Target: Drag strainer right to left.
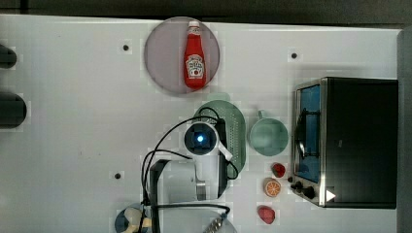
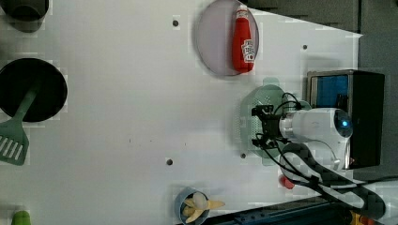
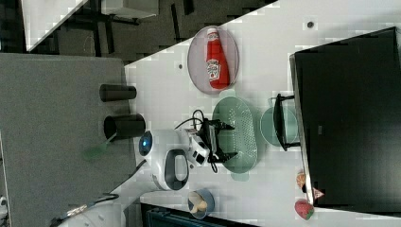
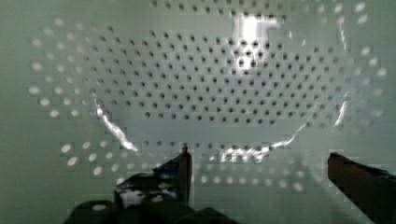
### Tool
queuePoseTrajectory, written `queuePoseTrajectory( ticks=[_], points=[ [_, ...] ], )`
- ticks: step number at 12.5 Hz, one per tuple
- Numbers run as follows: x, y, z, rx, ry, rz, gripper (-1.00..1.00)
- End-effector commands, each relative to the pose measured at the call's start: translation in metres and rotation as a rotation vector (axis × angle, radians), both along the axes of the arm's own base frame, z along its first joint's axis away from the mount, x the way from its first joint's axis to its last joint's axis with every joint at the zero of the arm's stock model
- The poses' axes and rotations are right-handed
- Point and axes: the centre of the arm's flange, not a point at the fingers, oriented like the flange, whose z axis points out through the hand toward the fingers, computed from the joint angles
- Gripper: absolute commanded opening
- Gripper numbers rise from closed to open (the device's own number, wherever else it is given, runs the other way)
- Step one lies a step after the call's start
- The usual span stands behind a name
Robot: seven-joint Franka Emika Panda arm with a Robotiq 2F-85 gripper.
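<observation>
The gripper (image 4: pixel 257 161) hangs inside the strainer (image 4: pixel 224 79) with its two dark fingers (image 4: pixel 180 170) spread wide apart, a clear gap between them and nothing clasped; whether the tips touch the perforated floor cannot be told. In the right view the black gripper (image 3: pixel 222 140) reaches into the bowl from the strainer's (image 3: pixel 239 135) left rim. The strainer (image 1: pixel 232 127) is a pale mint-green oval of smooth plastic, dotted all over with small round holes, with a little tab handle at each end; in the top view it lies near the table's middle, partly under the white arm. Just beside it, on the top view's right, sits a smaller round cup (image 1: pixel 268 136) of the same green, and further right a boxy black toaster oven (image 1: pixel 357 141) with a shiny metal front. On the far side, close to the strainer, a glossy red ketchup bottle (image 1: pixel 195 56) lies flat on a round grey plate (image 1: pixel 163 56). The table (image 1: pixel 73 121) is smooth and white.
</observation>
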Motion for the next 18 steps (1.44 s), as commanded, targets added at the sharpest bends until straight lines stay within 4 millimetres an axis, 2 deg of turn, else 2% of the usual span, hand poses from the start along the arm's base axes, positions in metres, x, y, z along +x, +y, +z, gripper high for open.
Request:
queuePoseTrajectory(
  ticks=[1, 5, 8, 14, 18],
  points=[
    [0.012, 0.008, 0.007, 0.005, -0.085, -0.045, 1.0],
    [0.009, 0.026, -0.002, 0.007, -0.069, -0.006, 1.0],
    [0.015, 0.046, 0.0, 0.011, -0.079, 0.006, 1.0],
    [0.017, 0.106, -0.001, 0.018, -0.091, -0.082, 1.0],
    [0.011, 0.144, -0.001, 0.023, -0.095, -0.064, 1.0]
  ],
)
